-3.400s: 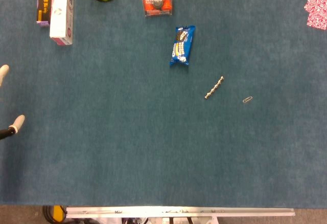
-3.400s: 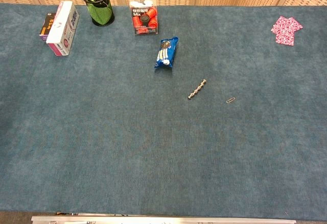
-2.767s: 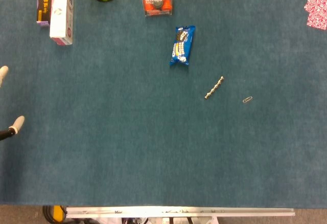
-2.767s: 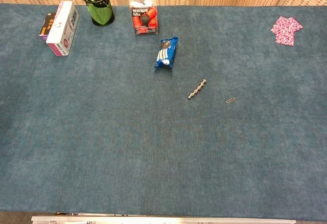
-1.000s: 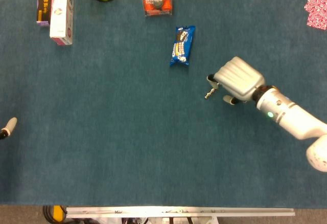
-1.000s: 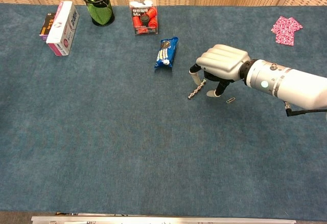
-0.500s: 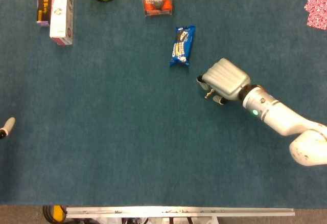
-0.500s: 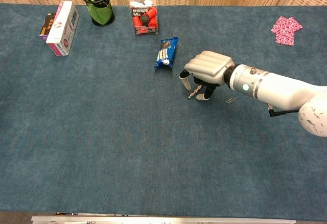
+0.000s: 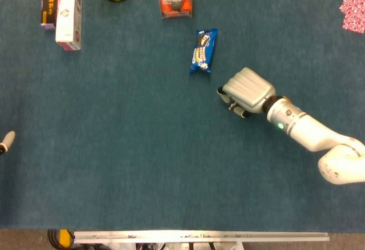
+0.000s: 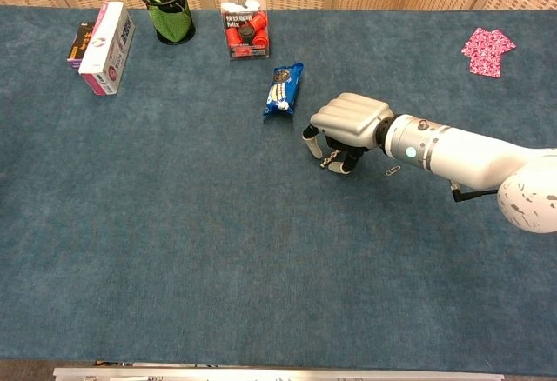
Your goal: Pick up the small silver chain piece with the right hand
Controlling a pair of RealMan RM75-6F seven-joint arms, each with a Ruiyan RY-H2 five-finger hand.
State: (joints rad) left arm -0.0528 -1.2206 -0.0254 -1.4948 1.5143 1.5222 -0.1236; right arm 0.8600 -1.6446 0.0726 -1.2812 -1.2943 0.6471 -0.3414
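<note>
My right hand (image 9: 246, 92) (image 10: 348, 127) lies palm down over the small silver chain piece, its fingers curled down around it. Only the chain's lower end (image 9: 231, 106) (image 10: 325, 163) shows, lying on the blue cloth between the thumb and the other fingertips (image 10: 342, 168). The rest of the chain is hidden under the palm, and whether the fingers pinch it is not visible. Of my left hand only one fingertip (image 9: 5, 141) shows at the left edge of the head view.
A blue snack packet (image 9: 203, 51) (image 10: 283, 90) lies just beyond the right hand. A paper clip (image 10: 393, 170) sits by the wrist. At the back stand a red box (image 10: 244, 24), a black mesh pen cup (image 10: 169, 10) and a white carton (image 10: 107, 47). A pink patterned cloth (image 10: 486, 51) lies far right.
The right hand came in from the right, settled over the chain, then slid slightly left as its fingers curled in. The chain's visible end has stayed put. The left hand withdrew leftward.
</note>
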